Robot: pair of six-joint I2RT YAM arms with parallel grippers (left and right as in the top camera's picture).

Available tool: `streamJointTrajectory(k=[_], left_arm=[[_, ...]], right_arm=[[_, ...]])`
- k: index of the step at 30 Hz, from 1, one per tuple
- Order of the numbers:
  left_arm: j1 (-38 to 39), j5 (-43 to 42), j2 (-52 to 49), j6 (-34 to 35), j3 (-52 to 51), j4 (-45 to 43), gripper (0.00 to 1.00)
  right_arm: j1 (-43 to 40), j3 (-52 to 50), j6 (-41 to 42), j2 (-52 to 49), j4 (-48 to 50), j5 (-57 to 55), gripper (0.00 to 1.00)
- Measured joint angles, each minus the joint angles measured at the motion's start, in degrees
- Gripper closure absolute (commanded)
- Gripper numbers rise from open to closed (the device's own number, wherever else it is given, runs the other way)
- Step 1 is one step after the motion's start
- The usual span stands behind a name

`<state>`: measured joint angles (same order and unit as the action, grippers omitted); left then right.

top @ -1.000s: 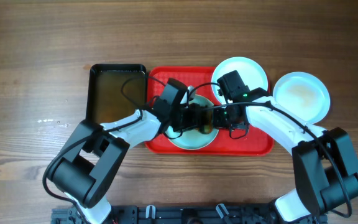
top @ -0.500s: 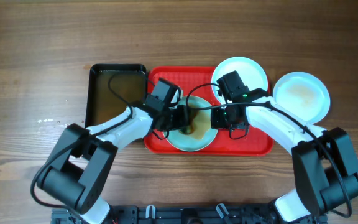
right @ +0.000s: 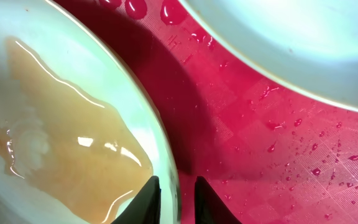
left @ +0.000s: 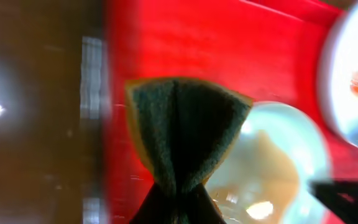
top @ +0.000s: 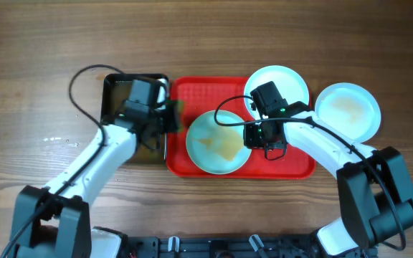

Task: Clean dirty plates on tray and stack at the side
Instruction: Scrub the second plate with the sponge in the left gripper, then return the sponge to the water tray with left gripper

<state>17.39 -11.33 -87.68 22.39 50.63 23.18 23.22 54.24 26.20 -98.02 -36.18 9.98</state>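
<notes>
1. Left fingers (left: 155, 208) are clamped tight on a folded green sponge (left: 182, 124), pinched at its middle. The sponge hangs over the border between the black tub (top: 107, 107) and the left edge of the tray (top: 192, 93), apart from every plate.
2. Right fingers (right: 149, 196) stand at a narrow gap astride the right rim of the centre plate (top: 210, 147), one inside and one outside. They appear to stand open around it, but the fingertips sit at the frame edge of the wrist view, so this is a judgement.
3. Centre plate lies on the tray, middle-front, carrying a pool of brownish wash water.
4. Second plate (top: 282, 82) sits at the tray's back right corner, overhanging its edge, with an orange spot in its centre.
5. Third plate (top: 348, 109) rests on the tabletop (top: 49, 57) just right of the tray, with a faint tan film on it.
6. Judged stage: centre plate is scrubbed but wet, and the second plate is not yet cleaned.
7. Risks:
   - A one-edge pinch on a wet rim may slip.
   - Any tilt sends the pool over the rim onto the tray or tabletop.
   - Stacking this plate undrained would soil the third plate.
   - Centre plate lies near the second plate, so a lift could knock it.
   - The sponge may drip on the tray.
</notes>
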Motion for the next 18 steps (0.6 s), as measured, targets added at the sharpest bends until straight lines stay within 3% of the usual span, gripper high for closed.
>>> streamJointTrajectory(k=[6, 12, 14, 15, 16, 18], left_arm=[[-7.0, 10.1, 0.0, -9.1, 0.0, 3.0, 0.96], [-7.0, 11.5, -3.0, -15.9, 0.0, 4.7, 0.94], [-7.0, 11.5, -5.2, -16.2, 0.0, 5.0, 0.77], [-7.0, 11.4, -6.6, -16.5, 0.0, 5.2, 0.52], [-7.0, 11.4, -7.6, -16.9, 0.0, 5.5, 0.39], [-7.0, 11.3, -8.1, -17.0, 0.0, 5.6, 0.36]], right_arm=[[0.0, 0.0, 0.0, 0.0, 0.0, 0.0, 0.8], [0.0, 0.0, 0.0, 0.0, 0.0, 0.0, 0.8], [0.0, 0.0, 0.0, 0.0, 0.0, 0.0, 0.8], [0.0, 0.0, 0.0, 0.0, 0.0, 0.0, 0.8], [0.0, 0.0, 0.0, 0.0, 0.0, 0.0, 0.8], [0.0, 0.0, 0.0, 0.0, 0.0, 0.0, 0.8]])
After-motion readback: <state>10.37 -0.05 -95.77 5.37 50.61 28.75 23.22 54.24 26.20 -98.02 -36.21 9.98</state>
